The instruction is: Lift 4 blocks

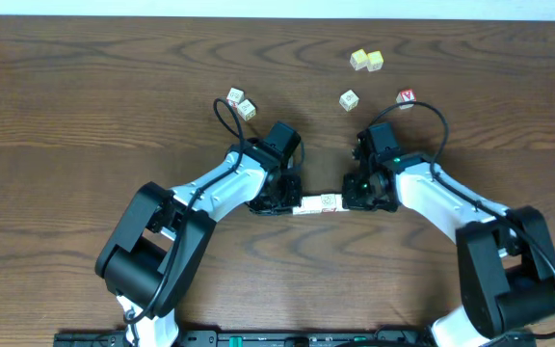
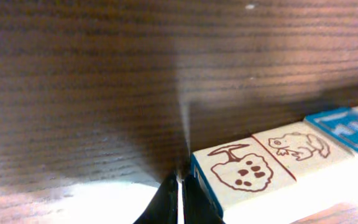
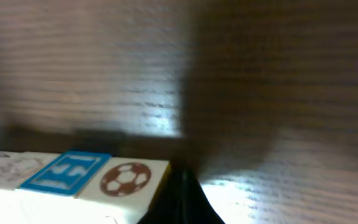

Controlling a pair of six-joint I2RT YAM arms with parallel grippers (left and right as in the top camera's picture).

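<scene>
Blocks [image 1: 318, 203] pinned endwise between left gripper [image 1: 287, 204] at 9 o'clock, right gripper [image 1: 351, 200] at 3, claws pressed together; could buckle under uneven squeeze.

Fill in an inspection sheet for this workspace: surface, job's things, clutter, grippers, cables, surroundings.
Surface: dark wood-grain table.
Job's things: four blocks in one row, end to end, between the grippers; whether they are off the table cannot be told.
Clutter: two yellowish cubes, red-letter cube, lone pale cube, pair of pale cubes, all beyond the arms.
Grippers: left gripper and right gripper both shut, each pressing one end of the row.
Cables: left arm's cable and right arm's cable, black loops.
Surroundings: pale strip at the far edge; black rail at the near edge.
</scene>
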